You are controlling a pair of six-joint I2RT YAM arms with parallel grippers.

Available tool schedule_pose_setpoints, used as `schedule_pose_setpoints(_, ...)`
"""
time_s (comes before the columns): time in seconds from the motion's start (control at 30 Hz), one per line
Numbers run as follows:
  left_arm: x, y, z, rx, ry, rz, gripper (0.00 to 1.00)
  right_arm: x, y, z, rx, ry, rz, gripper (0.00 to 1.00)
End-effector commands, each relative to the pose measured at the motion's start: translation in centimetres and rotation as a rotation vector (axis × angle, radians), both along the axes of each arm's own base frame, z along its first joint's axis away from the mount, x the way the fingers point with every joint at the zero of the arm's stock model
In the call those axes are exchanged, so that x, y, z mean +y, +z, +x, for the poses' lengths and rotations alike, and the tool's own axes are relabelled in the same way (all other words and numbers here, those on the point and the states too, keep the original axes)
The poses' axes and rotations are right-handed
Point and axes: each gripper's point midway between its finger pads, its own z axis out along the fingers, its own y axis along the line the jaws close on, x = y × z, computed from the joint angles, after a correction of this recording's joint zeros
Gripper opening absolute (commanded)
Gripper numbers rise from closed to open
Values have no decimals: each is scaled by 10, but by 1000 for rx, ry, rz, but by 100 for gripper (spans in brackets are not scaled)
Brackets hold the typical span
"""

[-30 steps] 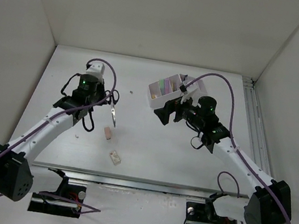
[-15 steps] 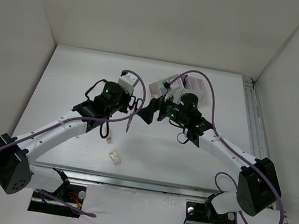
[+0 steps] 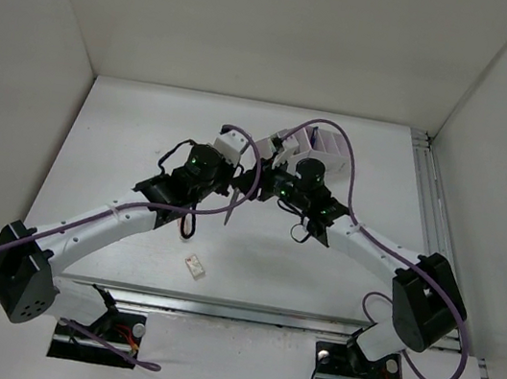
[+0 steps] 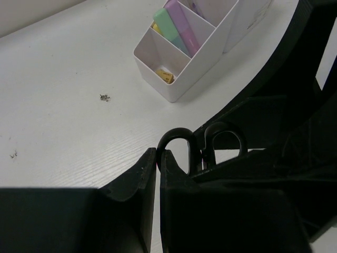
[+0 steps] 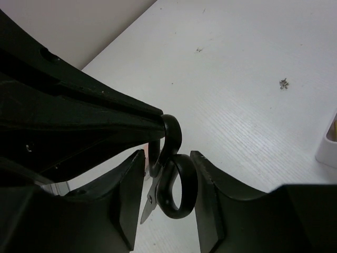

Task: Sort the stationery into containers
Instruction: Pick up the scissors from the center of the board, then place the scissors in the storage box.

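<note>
Over the middle of the worktop [image 3: 127,130], seen from above, we find both arms meeting. The left end effector [image 3: 233,182] carries the scissors [image 3: 233,208], blades pointing toward the near edge and handles toward the far edge. The organizer [image 3: 327,145] stands toward the far right corner, just behind the right end effector [image 3: 257,182], so we judge the right arm the nearer one to it.

From the left wrist, we see its fingers pinched narrow on one handle loop, with the organizer ahead of them.

From the right wrist, its fingers stand wide, one on each side of the other loop. We cannot tell whether they touch it.
</note>
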Motion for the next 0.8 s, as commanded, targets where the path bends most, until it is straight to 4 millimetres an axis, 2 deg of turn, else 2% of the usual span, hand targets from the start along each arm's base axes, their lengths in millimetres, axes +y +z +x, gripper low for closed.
schedule_pose_setpoints(0.0,-8,57,9,-142,-2,-98,0,9,58,10,-159,-4,111,35)
schedule_pose_setpoints(0.07,-10,59,7,-144,-14,-104,0,8,61,9,-178,-1,114,28)
schedule_pose_setpoints(0.1,-10,60,6,-146,-22,-107,0,8,62,8,-185,5,115,19)
schedule_pose_setpoints(0.17,-11,62,6,-149,-26,-112,0,8,64,7,-198,7,116,9)
schedule_pose_setpoints(0.2,-11,65,5,-152,-25,-117,1,8,65,7,-198,6,116,0)
schedule_pose_setpoints(0.27,-9,63,7,-141,-13,-107,9,4,69,9,-212,-11,118,0)
schedule_pose_setpoints(0.33,-9,67,7,-144,-8,-108,24,-3,73,13,-237,-38,112,0)
schedule_pose_setpoints(0.37,-7,68,7,-147,0,-106,37,-6,75,16,-245,-63,111,0)
schedule_pose_setpoints(0.4,-6,69,7,-149,6,-107,44,-9,77,19,-255,-78,108,0)
schedule_pose_setpoints(0.43,-1,72,7,-155,31,-117,56,-19,83,24,-271,-111,110,0)
schedule_pose_setpoints(0.5,0,76,5,-162,30,-130,72,-34,87,37,-277,-184,109,0)
schedule_pose_setpoints(0.53,5,80,5,-163,43,-148,87,-46,90,45,-275,-224,116,0)
schedule_pose_setpoints(0.6,16,85,7,-166,69,-161,98,-61,99,53,-297,-264,119,0)
schedule_pose_setpoints(0.73,45,98,11,-176,143,-195,100,-107,129,81,-402,-415,92,0)
schedule_pose_setpoints(0.77,53,92,10,-148,163,-186,99,-115,134,86,-425,-440,82,0)
